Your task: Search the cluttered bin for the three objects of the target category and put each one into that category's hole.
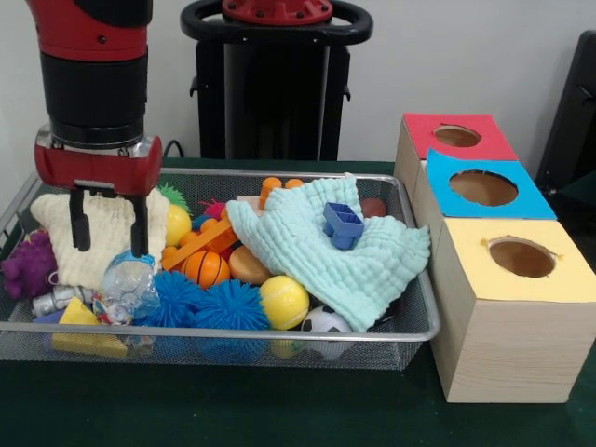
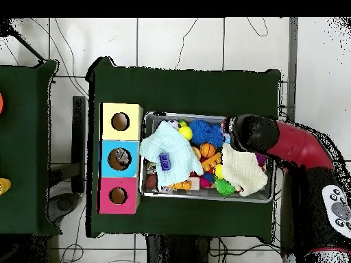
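Observation:
The wire mesh basket (image 1: 279,332) is full of toys and cloths; it also shows in the overhead view (image 2: 206,196). One crumpled clear plastic bottle (image 1: 126,287) with a pale blue band lies at the basket's front left, next to blue spiky balls (image 1: 205,303). My gripper (image 1: 110,247) hangs open and empty just above the bottle, in front of a cream knitted cloth (image 1: 98,228). One fingertip (image 1: 140,250) is close over the bottle's top. I see no other bottles. In the overhead view the arm's end (image 2: 248,133) covers the gripper and the bottle.
Three wooden boxes with holes stand beside the basket: red top (image 1: 456,137), blue top (image 1: 484,186), yellow top (image 1: 521,258). A pale green cloth (image 1: 326,247) carrying a small blue piece (image 1: 343,223) covers the basket's right half. Balls and a purple toy (image 1: 28,265) lie around.

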Robot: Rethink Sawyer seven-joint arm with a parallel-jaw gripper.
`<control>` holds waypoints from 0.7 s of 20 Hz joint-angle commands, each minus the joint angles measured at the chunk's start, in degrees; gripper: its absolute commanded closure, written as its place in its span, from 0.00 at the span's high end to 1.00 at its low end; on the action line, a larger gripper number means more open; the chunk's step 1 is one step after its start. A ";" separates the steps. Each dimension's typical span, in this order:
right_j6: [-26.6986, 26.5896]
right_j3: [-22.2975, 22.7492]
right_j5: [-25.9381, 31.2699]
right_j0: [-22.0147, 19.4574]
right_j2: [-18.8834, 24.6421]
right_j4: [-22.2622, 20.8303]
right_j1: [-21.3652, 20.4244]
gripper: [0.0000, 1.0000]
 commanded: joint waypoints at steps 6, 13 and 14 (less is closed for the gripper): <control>-8.70 8.31 -4.83 -3.33 11.49 -6.47 2.45 1.00; -9.35 12.21 -5.73 -5.28 13.84 -10.55 2.26 1.00; -9.81 12.69 -5.94 -5.67 14.26 -11.14 2.56 1.00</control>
